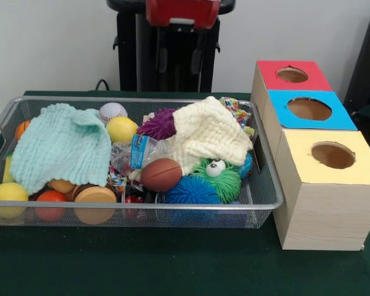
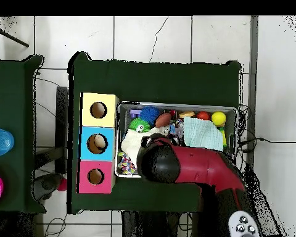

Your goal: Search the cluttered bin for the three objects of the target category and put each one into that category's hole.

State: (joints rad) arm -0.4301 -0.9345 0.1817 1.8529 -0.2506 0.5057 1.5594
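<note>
The wire mesh bin point(image 1: 142, 99) stands on the green table, full of clutter; it also shows in the overhead view point(image 2: 175, 105). The pale wooden box stands beside it, with the blue-panelled hole point(image 1: 309, 108) in the middle; in the overhead view the blue hole point(image 2: 98, 143) has a pale thing in it. The red arm point(image 1: 182, 12) shows only at the top edge of the front view. From overhead the arm point(image 2: 175, 163) covers the bin's near side. The arm hides the gripper.
In the bin lie a mint cloth point(image 1: 61, 145), a cream cloth point(image 1: 209, 132), a brown football point(image 1: 161, 174), green point(image 1: 219, 179), blue point(image 1: 193, 190) and purple point(image 1: 159, 123) spiky balls, a yellow ball point(image 1: 121, 129), a baseball point(image 1: 113, 111) and a plastic bottle point(image 1: 139, 153). Red point(image 1: 292, 74) and yellow point(image 1: 333, 155) holes flank the blue one.
</note>
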